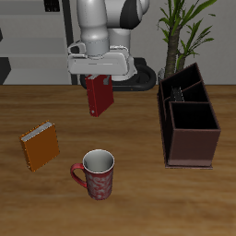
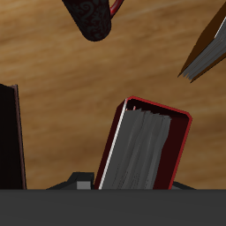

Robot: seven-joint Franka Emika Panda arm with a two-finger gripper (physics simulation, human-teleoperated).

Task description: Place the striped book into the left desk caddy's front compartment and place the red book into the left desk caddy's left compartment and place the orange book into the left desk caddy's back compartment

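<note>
The fingers [image 1: 98,83] are closed on the red book [image 1: 98,96] and hold it up in the air above the table [image 1: 129,198]. The book hangs down from the fingers, a little tilted. In the wrist view you can see its pale page edges inside the dark red cover [image 2: 146,146].

So the step in hand looks like the red book step. The book must go into the left compartment of the left desk caddy [image 1: 189,152]. The caddy sits near the plant [image 1: 184,37], well apart from the book for now. Something thin and dark already stands in the caddy's far part; it may be the striped book, but it is too small to tell.

Next, the arm needs to carry the book sideways until it is over the caddy. Then it has to line the book up with the right slot and lower it between the black dividers. The slot looks narrow, so the book should go in straight, not crooked, or it could bump a wall.

The orange book [image 1: 41,146] stands upright on the table, nearer the front edge and far from the caddy. It is not yet moved. A red patterned mug [image 1: 96,173] stands near it.

The arm [image 1: 106,23] reaches down from the back of the table, with its hand pointing straight down at the table.
</note>
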